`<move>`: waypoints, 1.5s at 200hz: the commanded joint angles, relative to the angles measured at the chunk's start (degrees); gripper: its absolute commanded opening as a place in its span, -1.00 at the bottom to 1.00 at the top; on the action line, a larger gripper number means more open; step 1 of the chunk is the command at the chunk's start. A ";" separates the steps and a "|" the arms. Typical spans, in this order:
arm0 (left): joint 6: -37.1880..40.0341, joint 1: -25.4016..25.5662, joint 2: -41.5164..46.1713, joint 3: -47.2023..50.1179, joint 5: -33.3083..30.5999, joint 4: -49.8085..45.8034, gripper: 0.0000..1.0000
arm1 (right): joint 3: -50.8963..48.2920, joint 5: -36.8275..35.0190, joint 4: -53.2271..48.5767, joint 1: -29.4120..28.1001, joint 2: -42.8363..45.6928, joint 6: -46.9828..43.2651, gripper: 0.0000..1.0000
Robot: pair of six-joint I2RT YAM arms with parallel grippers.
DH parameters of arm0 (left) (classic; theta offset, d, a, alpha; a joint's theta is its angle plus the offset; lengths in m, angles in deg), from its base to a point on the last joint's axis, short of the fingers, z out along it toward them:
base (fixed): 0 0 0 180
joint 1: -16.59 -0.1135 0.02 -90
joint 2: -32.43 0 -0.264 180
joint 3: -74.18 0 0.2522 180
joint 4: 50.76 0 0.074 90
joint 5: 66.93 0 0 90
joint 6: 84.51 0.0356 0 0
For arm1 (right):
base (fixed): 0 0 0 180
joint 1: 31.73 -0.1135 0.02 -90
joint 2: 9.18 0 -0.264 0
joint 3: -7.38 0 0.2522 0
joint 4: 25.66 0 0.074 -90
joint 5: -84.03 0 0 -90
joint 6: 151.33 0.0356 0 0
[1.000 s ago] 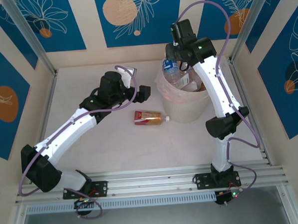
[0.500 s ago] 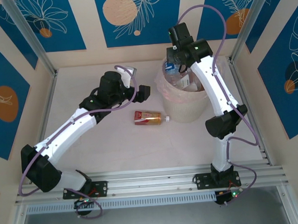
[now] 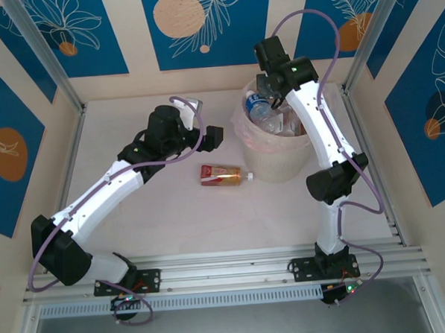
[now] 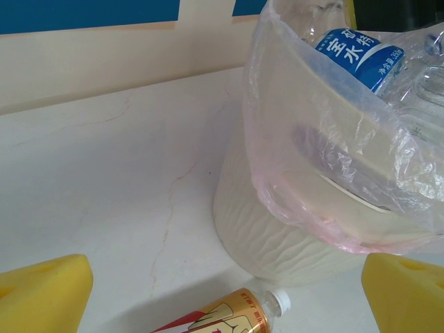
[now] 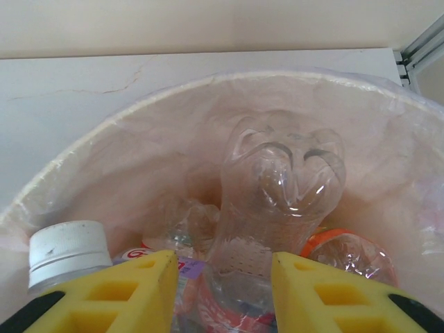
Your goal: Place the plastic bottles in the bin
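Overhead, left gripper [image 3: 205, 121] splayed wide near a red-labelled clear plastic bottle [image 3: 221, 175] lying beside the bag-lined cream-white round bin [image 3: 282, 167]; from the right wrist, right gripper [image 5: 223, 277] with yellow fingers [image 5: 118, 291] flanking an upturned clear bottle [image 5: 281, 173] inside, grip unclear.

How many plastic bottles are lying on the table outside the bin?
1. A red-and-gold labelled bottle lies on its side on the table, beside the bin. The left arm could hide another.

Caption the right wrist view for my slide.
Right gripper poised over the lined bin, a clear bottle base-up between its fingers.
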 commanded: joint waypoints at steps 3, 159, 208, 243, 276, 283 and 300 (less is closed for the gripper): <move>-1.37 -0.93 -0.06 -1.26 -0.21 -0.83 0.99 | 3.24 -0.07 -0.99 -1.02 -0.24 -0.70 -0.17; -40.80 -1.66 -3.46 12.48 -8.00 -10.70 0.99 | -22.18 7.92 17.55 -5.34 25.45 -2.95 0.99; -55.58 5.61 -5.34 15.48 -10.32 -9.33 0.99 | -30.66 8.89 21.84 -5.87 30.38 -2.52 0.99; -62.03 8.91 -8.91 16.19 -8.01 -5.92 0.99 | -35.31 10.02 24.05 -6.13 33.44 -1.93 0.99; -65.40 9.87 -14.64 14.95 -4.46 -2.94 0.99 | -37.68 10.19 25.37 -6.13 36.05 -2.16 0.99; -65.32 10.02 -15.64 14.25 -4.23 -2.61 0.99 | -37.93 10.37 25.52 -6.13 36.57 -2.32 0.99; -65.07 9.96 -17.52 13.00 -4.28 -1.68 0.99 | -38.87 11.55 26.24 -6.12 37.81 -2.81 0.98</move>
